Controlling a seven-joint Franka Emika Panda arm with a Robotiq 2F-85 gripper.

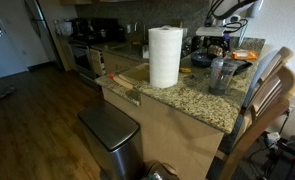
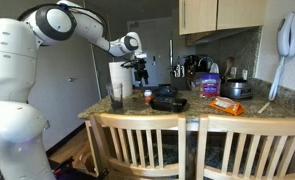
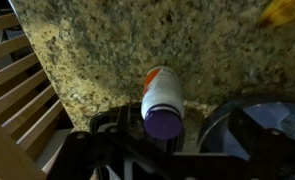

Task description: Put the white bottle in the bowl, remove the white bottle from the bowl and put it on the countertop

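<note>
The end effector [image 3: 163, 142] fills the bottom of the wrist view, its jaws spread apart and clamped on nothing. Just ahead of it, the white bottle [image 3: 161, 98] stands upright on the speckled granite bench [image 3: 97, 50], its purple cap [image 3: 164, 122] toward the jaws. It is beside the dark bowl [image 3: 255, 122], not in it.

You've got the bottle [image 3: 161, 98] on the countertop [image 3: 97, 50], just beside the bowl [image 2: 169, 100] and outside it. Your gripper [image 2: 140, 76] hangs above the bottle, between the paper towel roll [image 2: 120, 78] and the bowl in an exterior view. Tumbler [image 2: 116, 96] stands in front of the roll there. Packet [image 2: 227, 105] lies right of the bowl, pot [image 2: 235, 88] behind the packet. 2 chairs [image 2: 147, 145] sit before the countertop's near edge. Trash can [image 1: 110, 135] is on the floor, below the countertop's end.
</note>
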